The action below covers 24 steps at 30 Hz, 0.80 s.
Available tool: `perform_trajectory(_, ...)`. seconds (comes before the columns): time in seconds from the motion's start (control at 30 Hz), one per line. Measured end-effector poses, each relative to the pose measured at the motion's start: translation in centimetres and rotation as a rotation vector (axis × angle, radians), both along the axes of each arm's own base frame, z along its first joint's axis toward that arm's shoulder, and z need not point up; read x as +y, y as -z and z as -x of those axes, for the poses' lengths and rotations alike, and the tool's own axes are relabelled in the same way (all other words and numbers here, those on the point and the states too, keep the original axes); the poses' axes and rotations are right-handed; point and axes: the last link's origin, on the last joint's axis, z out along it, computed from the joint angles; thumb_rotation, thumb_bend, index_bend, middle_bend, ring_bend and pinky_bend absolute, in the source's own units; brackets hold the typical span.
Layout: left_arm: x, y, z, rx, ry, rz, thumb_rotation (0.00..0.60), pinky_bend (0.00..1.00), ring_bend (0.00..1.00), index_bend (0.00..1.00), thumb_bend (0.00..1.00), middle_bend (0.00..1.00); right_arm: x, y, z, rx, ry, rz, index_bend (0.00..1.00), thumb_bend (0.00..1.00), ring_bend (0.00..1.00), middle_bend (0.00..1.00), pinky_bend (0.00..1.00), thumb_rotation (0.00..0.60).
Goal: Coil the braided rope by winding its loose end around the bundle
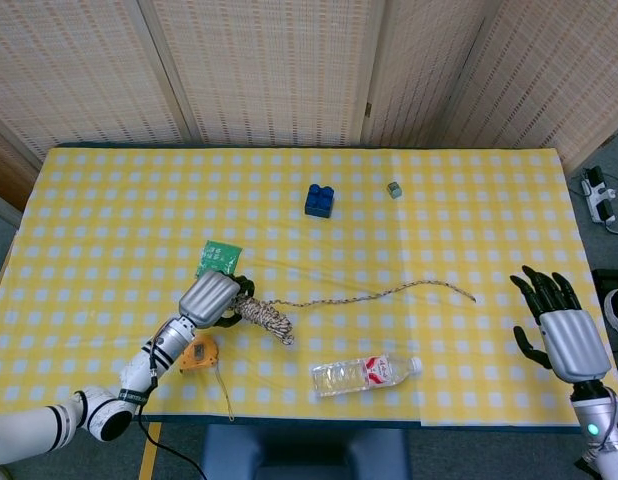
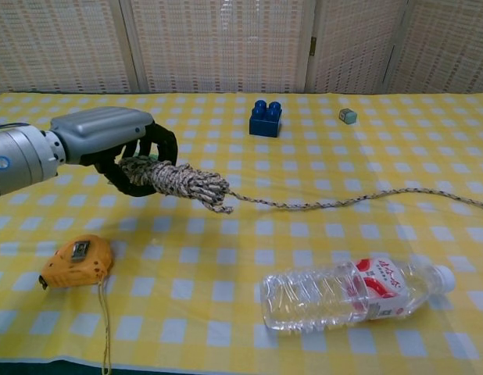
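Now the left hand (image 2: 109,141) grips the rope bundle (image 2: 179,181) up off the yellow checked table (image 1: 109,200), its loose end (image 1: 389,293) trailing out to the right, while the right hand (image 1: 557,335) waits with fingers spread, holding nothing.

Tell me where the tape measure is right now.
The orange tape measure lies near the table's front left edge in the chest view, just below the left robot hand, left of the water bottle.
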Motion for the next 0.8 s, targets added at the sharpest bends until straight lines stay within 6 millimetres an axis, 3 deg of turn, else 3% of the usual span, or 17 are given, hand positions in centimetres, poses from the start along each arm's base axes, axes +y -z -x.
perform_trajectory(0.33,-0.6,-0.3,0.3,-0.043,-0.058,-0.018,0.600,0.61,0.60,0.68,0.60,0.67,-4.5,3.7,-1.8,-0.004,-0.013,-0.138,0.39,0.46,0.15,0.18,0.05,0.600)
perform_trajectory(0.8,-1.4,-0.3,0.0,-0.064,-0.088,-0.011,0.600,0.61,0.60,0.68,0.60,0.67,-11.9,10.2,-1.9,0.035,0.059,-0.224,0.40,0.46,0.15,0.20,0.05,0.600)
